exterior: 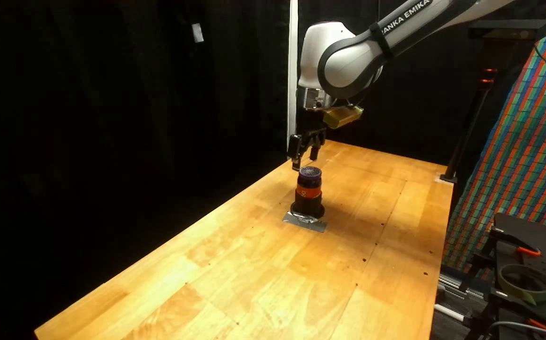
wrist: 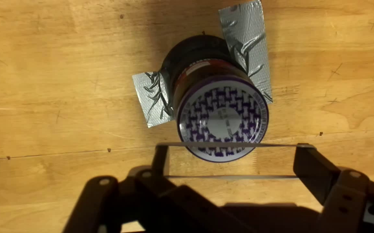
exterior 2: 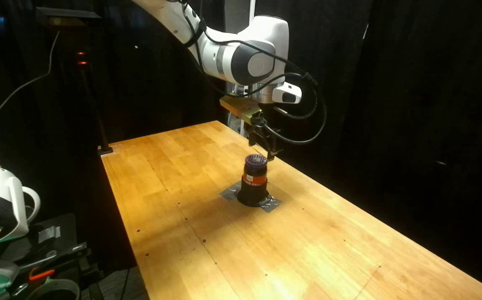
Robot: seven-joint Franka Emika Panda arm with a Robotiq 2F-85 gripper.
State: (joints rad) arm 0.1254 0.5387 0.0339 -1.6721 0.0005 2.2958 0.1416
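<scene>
A jar (exterior: 309, 192) with an orange label stands upright in a black round holder (exterior 2: 252, 196), seen in both exterior views. Its purple-and-white patterned lid (wrist: 224, 119) faces up in the wrist view. Grey tape strips (wrist: 250, 42) fix the holder to the wooden table. My gripper (exterior: 305, 162) hangs just above the lid and a little off to one side, its jaws wide apart. Between its fingertips a thin band (wrist: 232, 145) is stretched in two strands, one crossing over the lid's edge in the picture. Whether the band touches the lid I cannot tell. Nothing is gripped.
The wooden table (exterior: 273, 264) has long edges on both sides and small holes. A camera post (exterior 2: 95, 108) rises at its far corner. Beside the table a dark cart (exterior: 532, 255) carries a tape roll (exterior: 526, 279) and orange-handled clamps. A cable (exterior 2: 322, 108) loops from the wrist.
</scene>
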